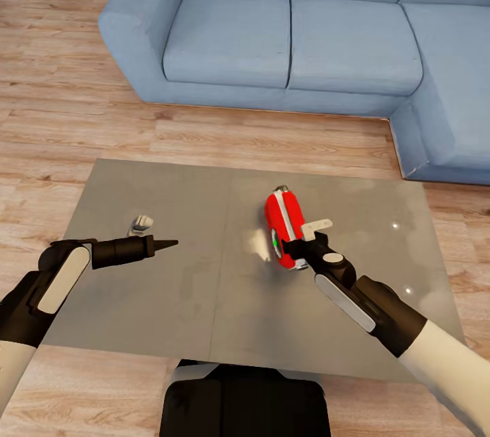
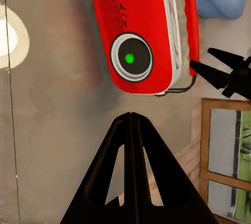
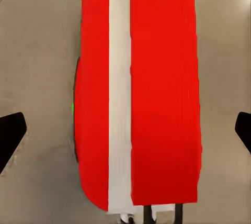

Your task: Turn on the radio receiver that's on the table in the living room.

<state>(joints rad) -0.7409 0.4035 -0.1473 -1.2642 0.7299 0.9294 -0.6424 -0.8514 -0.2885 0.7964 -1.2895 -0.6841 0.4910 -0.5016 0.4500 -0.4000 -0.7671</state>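
The red radio receiver [image 1: 283, 224] with white trim lies on the glossy grey-brown table [image 1: 170, 287], right of its middle. My right gripper [image 1: 303, 238] is open and straddles the radio's near end, one fingertip on each side [image 3: 125, 135]. Whether the fingers touch it is unclear. The left wrist view shows the radio's face [image 2: 137, 30], where a green dot glows in the round dial [image 2: 129, 58], and the right gripper's dark fingers [image 2: 222, 75] by the handle. My left gripper [image 1: 168, 243] is shut and empty above the table, pointing at the radio from the left.
A blue L-shaped sofa [image 1: 286, 35] runs along the far side and right of the table, with a strip of wood plank floor [image 1: 82, 117] between. A small pale shape [image 1: 141, 223] shows on the left gripper. My base [image 1: 241, 403] stands at the table's near edge.
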